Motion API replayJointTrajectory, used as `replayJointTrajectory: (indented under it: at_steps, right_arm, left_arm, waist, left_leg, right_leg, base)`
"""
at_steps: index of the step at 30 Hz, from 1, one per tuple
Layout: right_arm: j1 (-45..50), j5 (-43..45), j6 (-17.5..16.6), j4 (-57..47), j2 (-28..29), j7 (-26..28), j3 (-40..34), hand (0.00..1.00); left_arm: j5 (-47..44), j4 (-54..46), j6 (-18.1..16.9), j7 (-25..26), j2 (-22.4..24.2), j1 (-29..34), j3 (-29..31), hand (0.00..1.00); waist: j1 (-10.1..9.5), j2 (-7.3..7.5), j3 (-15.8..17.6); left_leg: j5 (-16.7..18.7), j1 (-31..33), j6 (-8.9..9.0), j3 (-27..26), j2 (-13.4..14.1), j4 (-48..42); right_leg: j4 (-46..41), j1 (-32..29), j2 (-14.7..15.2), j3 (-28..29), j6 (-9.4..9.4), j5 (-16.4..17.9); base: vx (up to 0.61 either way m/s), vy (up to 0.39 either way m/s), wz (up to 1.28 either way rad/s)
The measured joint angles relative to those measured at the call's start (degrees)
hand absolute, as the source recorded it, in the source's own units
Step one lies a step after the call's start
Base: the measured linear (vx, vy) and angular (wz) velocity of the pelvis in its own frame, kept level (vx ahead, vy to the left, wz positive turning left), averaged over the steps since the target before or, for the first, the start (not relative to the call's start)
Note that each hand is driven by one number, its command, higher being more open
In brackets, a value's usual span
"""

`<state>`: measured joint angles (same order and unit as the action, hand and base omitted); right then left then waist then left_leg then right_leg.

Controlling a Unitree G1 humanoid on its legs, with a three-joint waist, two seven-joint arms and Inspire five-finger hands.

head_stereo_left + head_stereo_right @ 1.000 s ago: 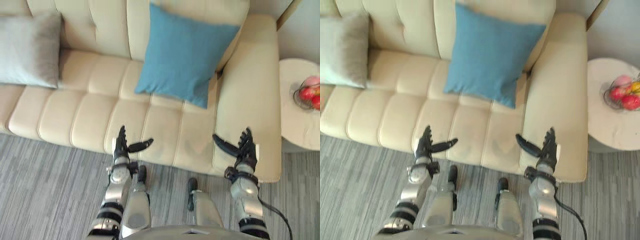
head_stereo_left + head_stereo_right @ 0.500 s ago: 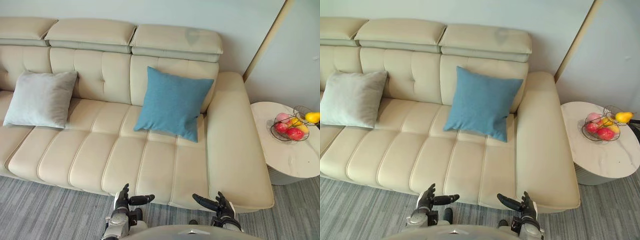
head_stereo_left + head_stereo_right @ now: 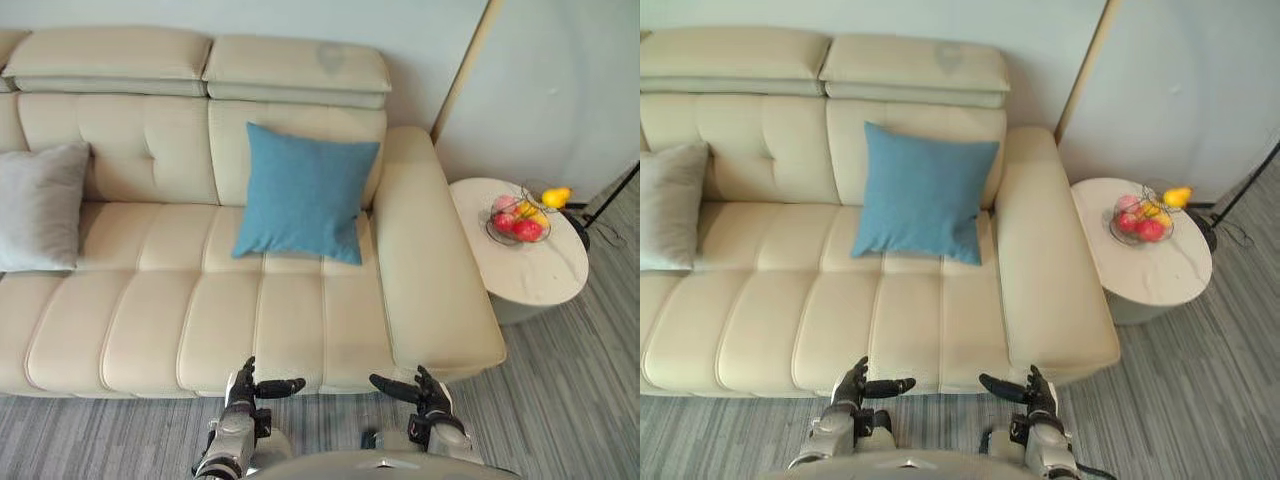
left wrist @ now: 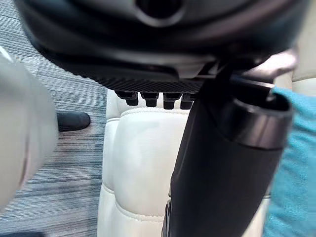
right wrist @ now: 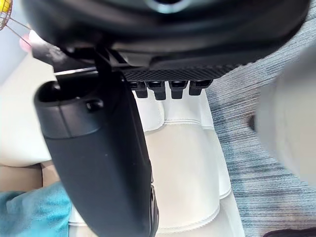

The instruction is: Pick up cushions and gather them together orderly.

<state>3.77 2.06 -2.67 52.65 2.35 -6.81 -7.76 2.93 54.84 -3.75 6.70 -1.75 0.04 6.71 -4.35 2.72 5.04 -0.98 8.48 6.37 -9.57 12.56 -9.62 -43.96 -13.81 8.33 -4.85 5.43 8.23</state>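
Grey striped flooring (image 3: 100, 430) lies nearest, along the front edge of the sofa (image 3: 290, 320).

Hands: the left hand (image 3: 243, 390) and right hand (image 3: 428, 393) are raised side by side just short of the seat front. The fingers are straight and upright, each thumb is stretched toward the other hand, and both hold nothing. Judgement: this spread, facing posture suits a two-handed clasp on a soft, bulky item, one palm on each flank.

Task items: the blue cushion (image 3: 303, 192) stands well beyond the fingertips, roughly in line with the gap between the two thumbs. It leans upright against the backrest beside the armrest (image 3: 425, 270). The grey cushion (image 3: 38, 205) is propped the same way, well off past the outer side of the left hand's fingers and well apart from the blue one. Neither cushion is touched.

Judgement: gathering has not begun, and the blue cushion is the likely first pick.

Other: a side table (image 3: 545, 275) carrying a fruit bowl (image 3: 515, 218) stands far out beyond the right hand's outer fingers, past the armrest. It is a hazard only to a wide swing.
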Motion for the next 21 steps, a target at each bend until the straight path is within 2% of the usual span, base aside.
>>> replayJointTrajectory:
  at_steps: [1, 2, 3, 4, 5, 6, 7, 8, 9, 13, 15, 16, 17, 19, 20, 21]
  right_arm:
    - [0.03, -0.14, 0.03, 0.08, 0.08, 0.01, 0.02, 1.0]
    - [-0.29, -0.91, 0.02, 0.07, 0.16, -0.05, 0.05, 1.0]
    - [-1.16, -1.12, 0.0, 0.08, -0.27, -0.16, -0.07, 1.0]
    - [-1.41, -1.26, -0.05, -0.01, -0.53, -0.41, -0.14, 1.0]
    - [-1.8, -1.3, -0.17, -0.18, -0.92, -1.03, -0.15, 1.0]
    - [-2.5, -1.29, -0.18, -0.23, -1.04, -1.52, -0.12, 1.0]
    - [-2.82, -1.28, -0.17, -0.2, -1.17, -1.59, -0.09, 1.0]
    - [-2.92, -1.28, -0.19, -0.24, -1.41, -2.02, -0.02, 1.0]
    - [-1.96, -1.26, -0.13, -0.16, -1.24, -2.43, 0.1, 1.0]
    - [-0.98, -1.22, -0.11, -0.15, -1.86, -2.8, 2.45, 1.0]
    - [-1.03, -1.2, -0.13, -0.21, -1.87, -2.87, 2.75, 1.0]
    - [-1.02, -1.19, -0.1, -0.11, -1.97, -2.9, 2.77, 1.0]
    - [-0.82, -1.18, -0.03, -0.05, -2.3, -2.92, 2.79, 1.0]
    - [-0.75, -1.03, 0.18, 0.25, -2.51, -2.9, 3.31, 1.0]
    - [-0.92, -0.99, 0.17, 0.28, -2.29, -2.62, 3.49, 1.0]
    - [-1.0, -0.99, 0.16, 0.38, -1.83, -2.49, 2.98, 1.0]
  left_arm:
    - [-0.02, -0.39, -0.01, 0.06, -0.15, 0.14, 0.19, 1.0]
    - [-0.02, -1.12, -0.01, 0.2, -0.25, 0.42, 0.86, 1.0]
    - [-0.06, -1.33, 0.02, 0.4, 0.11, 0.2, 1.32, 1.0]
    - [-0.06, -1.32, 0.04, 0.41, 0.51, 0.29, 1.42, 1.0]
    - [-0.05, -1.32, 0.03, 0.41, 1.07, 0.76, 1.22, 1.0]
    - [-0.15, -1.09, 0.18, 0.2, 0.73, 0.68, 0.62, 1.0]
    - [-0.15, -0.95, 0.18, 0.19, 0.72, 0.53, 0.49, 1.0]
    - [-0.14, -0.6, 0.19, 0.19, 0.84, 0.28, 0.34, 1.0]
    - [-0.11, -0.61, 0.15, 0.09, 0.84, 0.51, 0.25, 1.0]
    - [-0.1, -0.77, 0.03, 0.11, 0.91, 1.39, 0.26, 1.0]
    - [-0.05, -0.75, 0.01, 0.09, 0.74, 1.18, 0.31, 1.0]
    - [-0.1, -0.75, 0.03, 0.09, 0.16, 0.77, 0.39, 1.0]
    - [-0.05, -0.72, 0.05, 0.23, 0.47, 0.82, 0.27, 1.0]
    - [-0.03, -0.74, 0.07, 0.37, 0.43, 1.44, 0.23, 1.0]
    - [0.01, -0.76, 0.07, 0.35, 0.33, 1.16, -0.1, 1.0]
    - [0.07, -0.71, 0.1, 0.35, -0.16, 0.93, -0.26, 1.0]
  waist:
    - [-0.12, 0.26, -0.15]
    - [-0.56, 0.98, -0.36]
    - [-1.02, 0.57, -0.2]
    - [-1.47, -0.08, -0.15]
    - [-2.13, -1.25, -0.22]
    - [-2.93, -1.26, -0.14]
    - [-3.04, -1.65, 0.11]
    - [-3.03, -3.29, 1.23]
    - [-3.02, -3.71, 1.5]
    - [-2.99, -4.07, 1.47]
    - [-3.01, -3.45, 1.62]
    - [-3.0, -3.37, 1.78]
    - [-2.87, -3.6, 1.72]
    - [-2.66, -3.56, 1.21]
    - [-2.5, -3.18, 0.79]
    - [-2.14, -2.32, 0.67]
  left_leg:
    - [-0.09, 0.74, 0.14, 0.62, -0.2, -0.86]
    - [-0.35, 2.28, 0.47, 1.07, -0.57, -2.39]
    - [-0.97, 3.62, 0.54, 1.55, -0.25, -2.89]
    - [-1.65, 4.53, -0.1, 1.91, 0.37, -2.62]
    - [-2.81, 5.84, -0.66, 2.0, 1.07, -2.23]
    - [-4.68, 7.78, 0.44, 1.97, 1.38, -1.89]
    - [-5.26, 8.21, 0.75, 2.19, 1.72, -1.63]
    - [-6.94, 8.21, 0.7, 3.23, 3.07, -0.5]
    - [-8.32, 7.53, 0.75, 4.14, 3.42, 0.86]
    - [-8.22, 6.68, 0.55, 4.2, 3.64, 4.7]
    - [-5.82, 7.79, 0.43, 4.2, 2.9, 3.87]
    - [-5.64, 10.66, 0.05, 5.31, 1.38, -5.66]
    - [-2.4, 10.85, -0.57, 5.13, 0.69, -8.57]
    - [-3.15, 10.89, -1.14, 5.31, -0.21, -6.61]
    - [-5.13, 9.92, -0.37, 5.31, -1.22, -2.26]
    - [-3.24, 10.22, -0.85, 5.12, -2.48, -2.31]
  right_leg:
    - [-2.61, 0.66, 0.55, 0.14, 0.14, -0.09]
    - [-1.3, 2.26, 0.82, 0.41, 1.6, 1.27]
    - [2.41, 3.32, -0.38, -0.33, 2.78, 3.64]
    - [6.16, 4.52, -1.54, -1.19, 2.67, 4.76]
    - [12.53, 7.27, -2.57, -2.55, 1.44, 7.08]
    - [18.16, 8.26, -3.31, -3.65, -0.93, 9.56]
    - [19.47, 8.52, -3.87, -3.9, -1.68, 9.99]
    - [21.14, 9.46, -5.61, -5.09, -2.51, 8.92]
    - [21.28, 10.11, -6.02, -6.39, -2.87, 8.67]
    - [21.99, 10.04, -6.64, -7.92, -3.58, 7.47]
    - [24.57, 10.0, -5.84, -8.89, -4.12, 5.31]
    - [24.98, 9.69, -4.89, -9.44, -3.63, 4.52]
    - [24.96, 9.83, -4.72, -9.53, -3.28, 4.36]
    - [26.08, 10.02, -4.48, -9.61, -2.31, 3.45]
    - [28.45, 10.07, -4.08, -10.13, -2.33, 1.8]
    - [29.92, 10.09, -2.78, -10.81, -1.95, 0.66]
  base:
    - [-0.07, -0.197, 0.51]
    - [-0.13, -0.237, 0.22]
    - [-0.16, -0.235, 0.13]
    - [-0.18, -0.226, 0.03]
    - [-0.23, -0.267, 0.01]
    - [-0.19, -0.224, 0.01]
    - [-0.28, -0.214, 0.12]
    - [-0.26, -0.094, 0.33]
    - [-0.26, -0.094, 0.39]
    - [-0.17, 0.007, 0.22]
    - [-0.12, 0.108, 0.16]
    - [-0.05, 0.131, 0.15]
    - [-0.06, 0.13, 0.25]
    - [-0.05, 0.083, 0.25]
    - [-0.06, 0.17, 0.21]
    - [-0.06, 0.193, 0.15]
